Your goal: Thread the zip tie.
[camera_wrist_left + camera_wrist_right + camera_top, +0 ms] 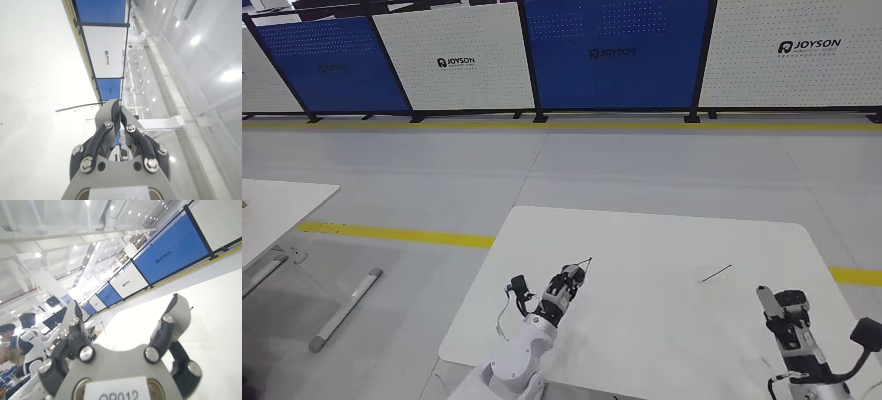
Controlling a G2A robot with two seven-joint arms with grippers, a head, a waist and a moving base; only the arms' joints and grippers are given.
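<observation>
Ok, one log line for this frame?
left gripper shut on zip tie | right gripper open, empty | second zip tie loose on table between them | tie already threaded

1. The left gripper (120,110) has pale grey curved fingers (105,113) lined with black pads (115,115) and joined by black links (94,140).
2. Round silver screws (151,164) fasten the links to a grey plate (117,171).
3. The right gripper (124,298) is built alike and carries a white printed label (115,389).
4. The left arm (517,360) is white, with what may be a thin black cable (500,320) beside its wrist.
</observation>
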